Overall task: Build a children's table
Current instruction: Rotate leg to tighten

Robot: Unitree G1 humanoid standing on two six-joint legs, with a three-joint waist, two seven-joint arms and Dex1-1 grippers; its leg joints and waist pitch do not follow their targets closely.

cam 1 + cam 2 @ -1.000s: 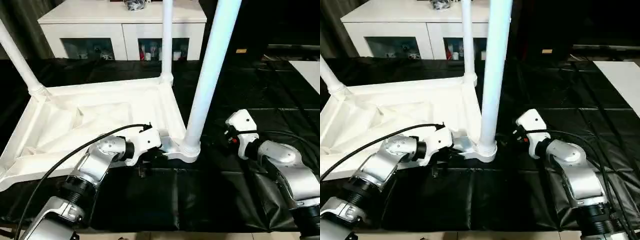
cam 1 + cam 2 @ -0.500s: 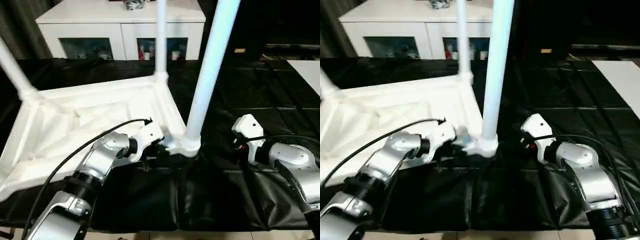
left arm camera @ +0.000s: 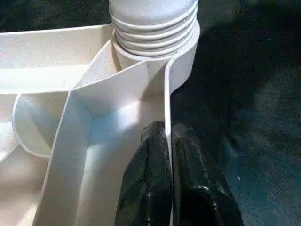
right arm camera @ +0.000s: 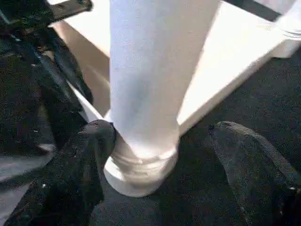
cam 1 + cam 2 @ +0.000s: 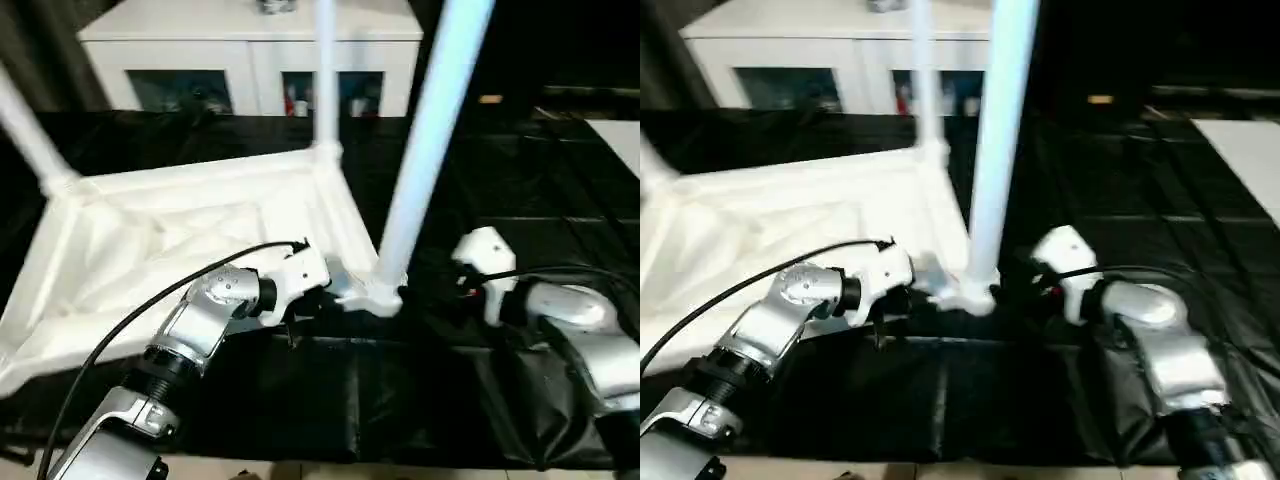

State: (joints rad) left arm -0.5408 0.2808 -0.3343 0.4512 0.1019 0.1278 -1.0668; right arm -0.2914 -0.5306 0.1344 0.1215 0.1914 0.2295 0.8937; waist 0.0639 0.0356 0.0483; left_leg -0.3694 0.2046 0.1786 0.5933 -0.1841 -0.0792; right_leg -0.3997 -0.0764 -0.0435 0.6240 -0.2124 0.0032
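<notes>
Left pincer (image 3: 167,141) pinches tabletop (image 5: 150,240) rim beside leg (image 5: 425,150).

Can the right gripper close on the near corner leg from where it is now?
No, it must first move closer. The right gripper is open, one finger near the leg base, the other standing off, the leg ahead between them.

Smooth, slightly glossy white plastic tabletop (image 5: 190,230) and ribbed-base leg (image 5: 425,150) rest on crinkled black sheeting (image 5: 400,400).
</notes>
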